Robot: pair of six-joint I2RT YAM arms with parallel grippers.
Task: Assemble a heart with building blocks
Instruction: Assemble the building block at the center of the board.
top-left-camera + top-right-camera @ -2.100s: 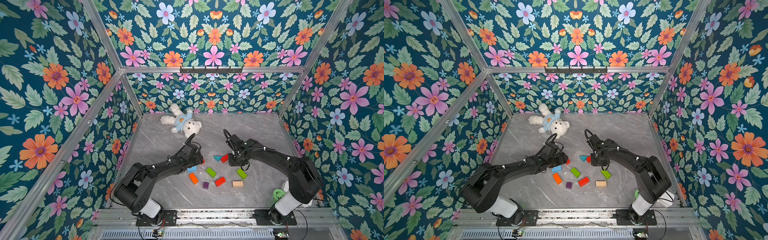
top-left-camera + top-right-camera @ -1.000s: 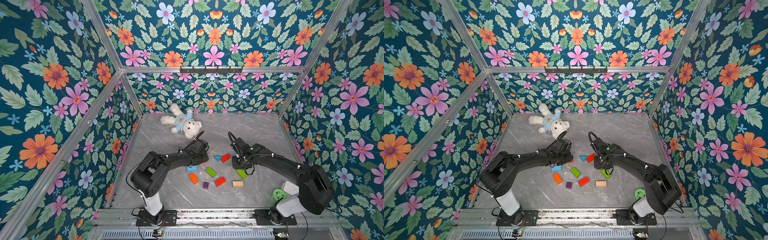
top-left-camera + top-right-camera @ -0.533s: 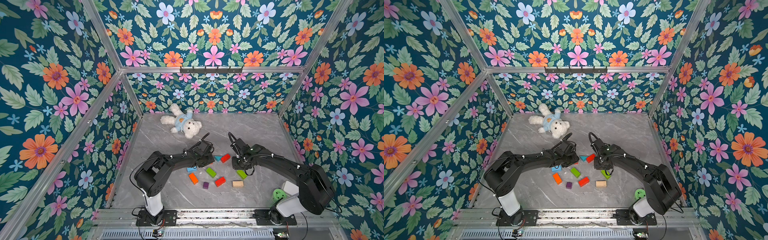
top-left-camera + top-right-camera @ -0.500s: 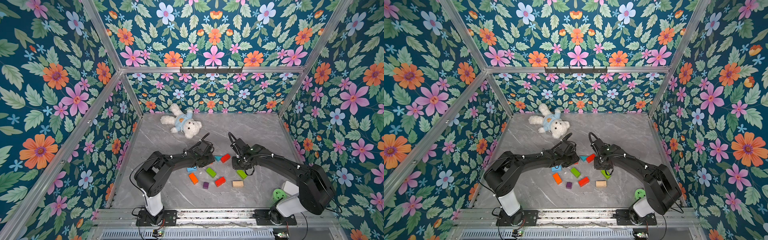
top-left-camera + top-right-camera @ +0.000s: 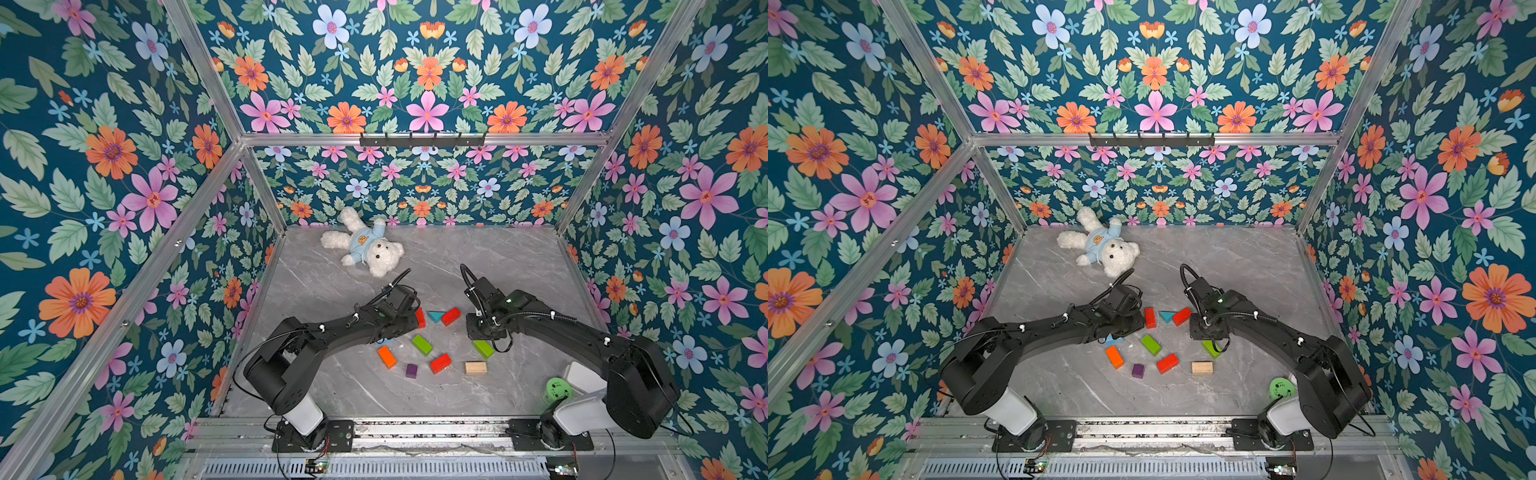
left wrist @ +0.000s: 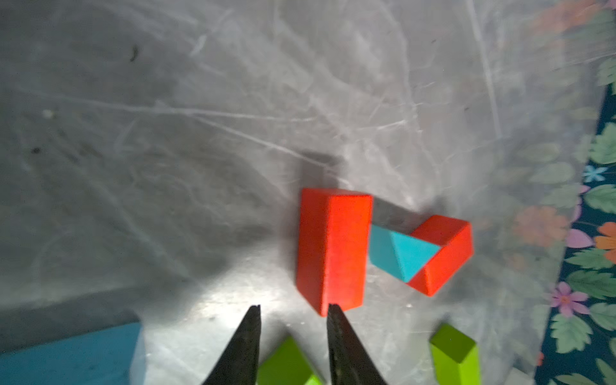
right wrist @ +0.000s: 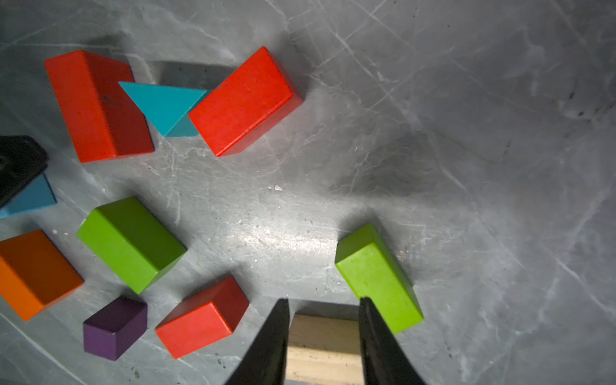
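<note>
**A:** Where is the heart point(image 5: 435, 317) sitting right now?

**B:** It is only beginning to show, mid-table. The teal triangle point(image 7: 163, 106) is lying with its point toward the robot, between the left red brick point(image 7: 96, 106) and the right red brick point(image 7: 243, 100). It seems to be touching both. I am reading that as the notch, with the two lobes splaying off it.

**A:** And the other building blocks?

**B:** They are lying loose, nearer the robot: a green brick point(image 5: 422, 345), the orange brick point(image 5: 386, 356), the purple cube point(image 5: 411, 370), a third red brick point(image 5: 440, 363), the plain-wood brick point(image 5: 476, 368) and a second green brick point(image 5: 483, 348). The light blue brick point(image 6: 66, 356) is lying mostly under the left arm. They are roughly ringing a bare middle, so I am judging they are waiting to be nudged into the outline, cube at the tip.

**A:** What are the grippers doing?

**B:** The left gripper point(image 6: 292, 306) is hovering just short of the left red brick, fingers a narrow gap apart and pinching nothing. It is probably lining up to turn that brick. The right gripper point(image 7: 324, 300) is hanging just beside the second green brick, fingers also parted and empty. The plain-wood brick is only showing through the gap.

**A:** Anything in the way?

**B:** No. The teddy bear point(image 5: 365, 249) and the green ball point(image 5: 557, 388) are lying well apart from the blocks on the table point(image 5: 498, 257).
</note>
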